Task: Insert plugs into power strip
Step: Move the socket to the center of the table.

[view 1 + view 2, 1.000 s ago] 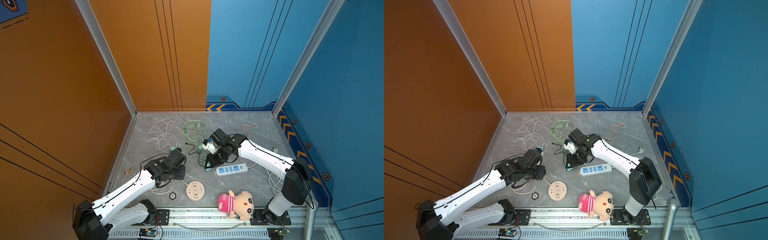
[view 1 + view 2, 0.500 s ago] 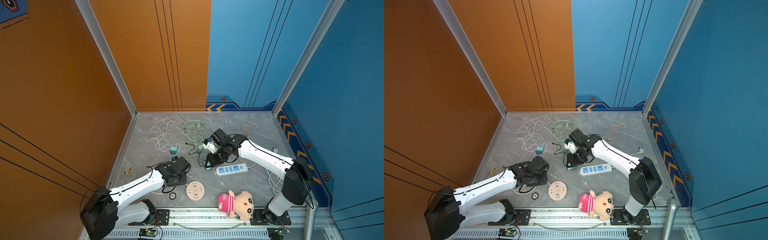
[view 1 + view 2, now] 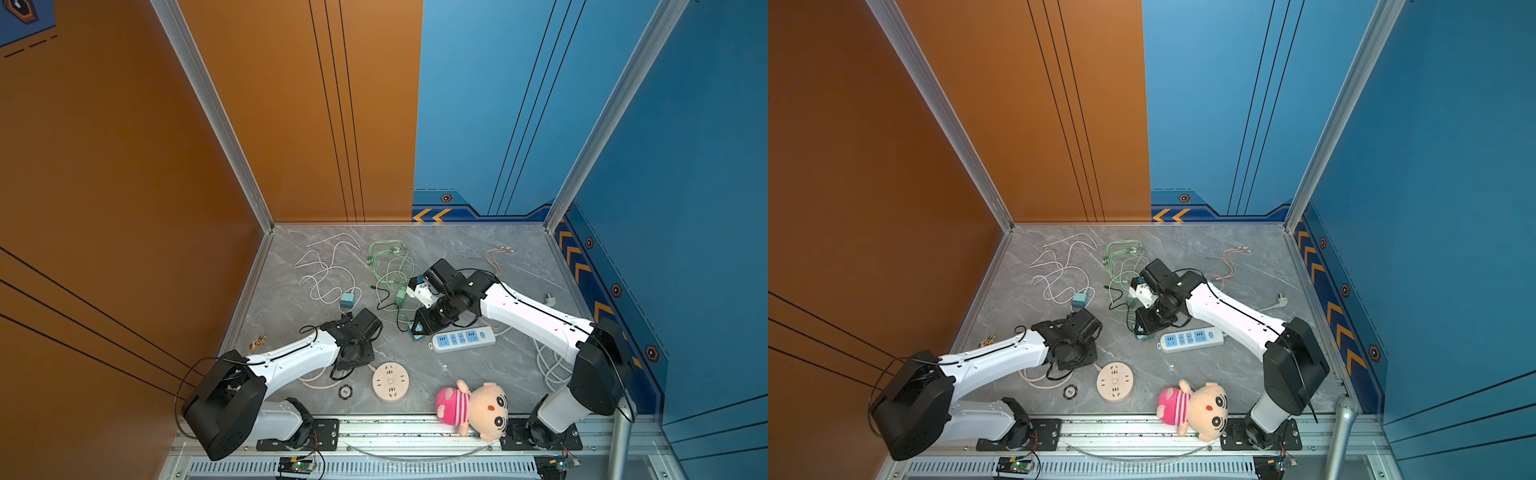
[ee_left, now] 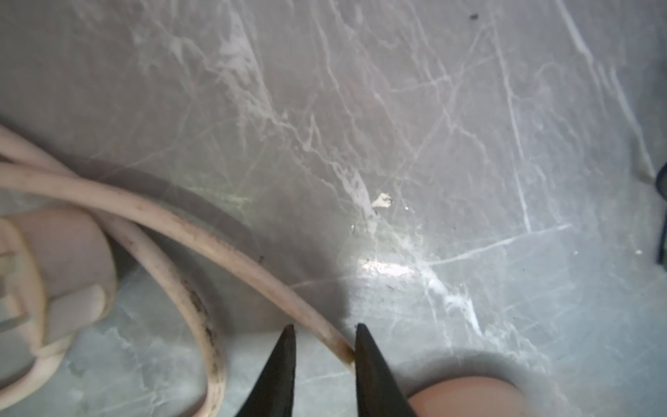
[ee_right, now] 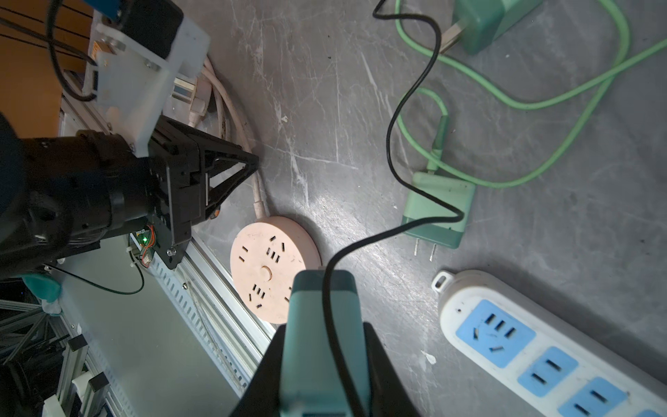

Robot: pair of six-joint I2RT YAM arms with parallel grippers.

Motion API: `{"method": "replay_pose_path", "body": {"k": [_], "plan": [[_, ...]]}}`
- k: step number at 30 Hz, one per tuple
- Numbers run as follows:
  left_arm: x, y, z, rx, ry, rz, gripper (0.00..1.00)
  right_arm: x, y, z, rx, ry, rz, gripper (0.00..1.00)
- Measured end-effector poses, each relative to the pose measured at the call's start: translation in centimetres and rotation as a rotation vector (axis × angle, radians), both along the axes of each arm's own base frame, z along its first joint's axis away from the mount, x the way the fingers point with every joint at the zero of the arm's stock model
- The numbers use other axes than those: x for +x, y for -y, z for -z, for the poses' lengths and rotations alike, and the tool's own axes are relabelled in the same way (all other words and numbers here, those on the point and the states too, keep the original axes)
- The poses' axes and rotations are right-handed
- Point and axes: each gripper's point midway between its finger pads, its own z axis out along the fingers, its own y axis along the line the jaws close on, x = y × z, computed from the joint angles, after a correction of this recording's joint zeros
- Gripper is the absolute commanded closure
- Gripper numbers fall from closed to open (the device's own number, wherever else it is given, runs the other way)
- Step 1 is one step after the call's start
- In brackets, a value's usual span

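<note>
Grey marbled stone forms the table (image 3: 519,374), viewed from above. Right of centre, at about 4 o'clock, lies a white power strip (image 3: 463,338) with blue sockets. The right fingers (image 5: 373,353) are clamped on a teal plug (image 5: 317,307), held just off the strip's 9 o'clock end, with a thin black cable (image 5: 388,144) trailing from it. Just beyond it, toward 12 o'clock, a mint green plug (image 5: 438,213) lies flat on the table with its prongs free. A second teal plug (image 3: 347,300) sits alone at 10 o'clock of the table's centre. Near 7 o'clock, the left fingers (image 4: 288,343) stand narrowly parted over a thick beige cord (image 4: 216,242). The cord passes between the tips, with a gap showing on one side. A round beige socket disc (image 3: 390,381) rests at 6 o'clock.
</note>
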Motion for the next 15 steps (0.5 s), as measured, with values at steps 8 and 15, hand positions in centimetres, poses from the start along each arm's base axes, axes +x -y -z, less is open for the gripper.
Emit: {"method": "replay_pose_path", "body": {"k": [8,15], "plan": [[1.9,-1.7,0.5,-0.079,0.040,-0.152,0.86,-0.3,-0.5,0.1,-0.019,0.063,-0.070,1.00],[3.1,-3.4,0.4,-0.086,0.064,-0.235,0.92,0.0,-0.6,0.1,-0.029,0.115,-0.114,1.00]]}}
